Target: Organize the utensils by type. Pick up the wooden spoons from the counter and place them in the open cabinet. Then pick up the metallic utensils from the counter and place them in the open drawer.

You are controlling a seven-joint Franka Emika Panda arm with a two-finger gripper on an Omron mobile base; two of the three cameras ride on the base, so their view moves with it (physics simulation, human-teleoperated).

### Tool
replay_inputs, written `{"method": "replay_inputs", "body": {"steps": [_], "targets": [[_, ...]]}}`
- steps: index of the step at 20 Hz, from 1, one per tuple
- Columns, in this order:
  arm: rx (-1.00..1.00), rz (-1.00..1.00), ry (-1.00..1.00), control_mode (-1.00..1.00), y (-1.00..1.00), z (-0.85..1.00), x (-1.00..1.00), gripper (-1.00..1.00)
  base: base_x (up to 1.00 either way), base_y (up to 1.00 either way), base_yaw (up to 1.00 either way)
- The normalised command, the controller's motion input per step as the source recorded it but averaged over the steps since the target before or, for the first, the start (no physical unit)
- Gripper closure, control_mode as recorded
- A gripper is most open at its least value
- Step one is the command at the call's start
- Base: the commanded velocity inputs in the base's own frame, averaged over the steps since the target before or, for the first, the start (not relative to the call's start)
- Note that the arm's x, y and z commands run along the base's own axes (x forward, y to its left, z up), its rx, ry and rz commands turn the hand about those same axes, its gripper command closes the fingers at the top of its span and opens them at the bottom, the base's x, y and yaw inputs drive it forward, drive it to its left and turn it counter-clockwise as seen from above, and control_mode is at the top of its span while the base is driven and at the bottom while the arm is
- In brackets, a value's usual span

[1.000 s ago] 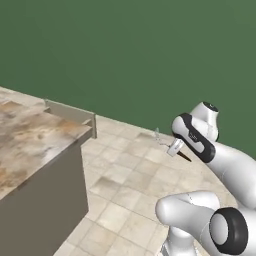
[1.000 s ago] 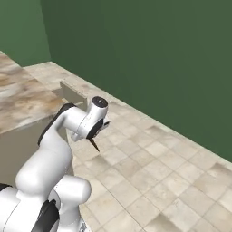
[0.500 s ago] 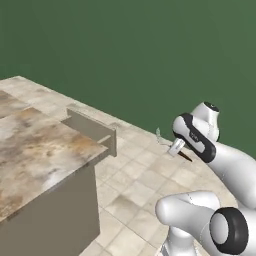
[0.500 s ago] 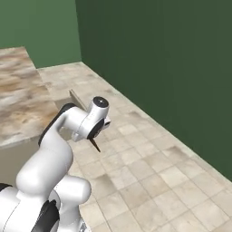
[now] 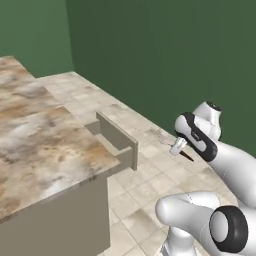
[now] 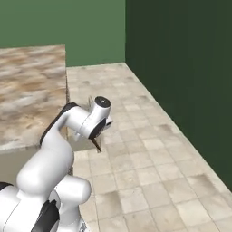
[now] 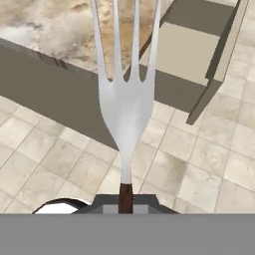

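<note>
Metallic utensil (image 7: 124, 94): silvery four-tined fork with a dark handle, centre of the hand view, clamped at the handle by the closed gripper (image 5: 176, 147). Open drawer (image 7: 191, 52): upper right, projecting from the counter (image 5: 40, 145), above tiled floor (image 6: 149, 172).

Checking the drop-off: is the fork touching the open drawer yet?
Apart. In the left base view the fork hangs over floor tiles, clear of the drawer.
</note>
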Motion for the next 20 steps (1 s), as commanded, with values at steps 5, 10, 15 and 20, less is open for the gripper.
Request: {"method": "replay_inputs", "body": {"steps": [5, 10, 15, 20], "targets": [[0.00, 0.00, 0.00, 1.00, 0.00, 0.00, 0.00, 1.00, 0.51, -0.39, 0.56], [0.00, 0.00, 0.00, 1.00, 0.00, 0.00, 0.00, 1.00, 0.34, -0.47, 0.53], [0.00, 0.00, 0.00, 1.00, 0.00, 0.00, 0.00, 1.00, 0.29, -0.52, 0.44], [0.00, 0.00, 0.00, 1.00, 0.00, 0.00, 0.00, 1.00, 0.35, -0.53, 0.40]]}}
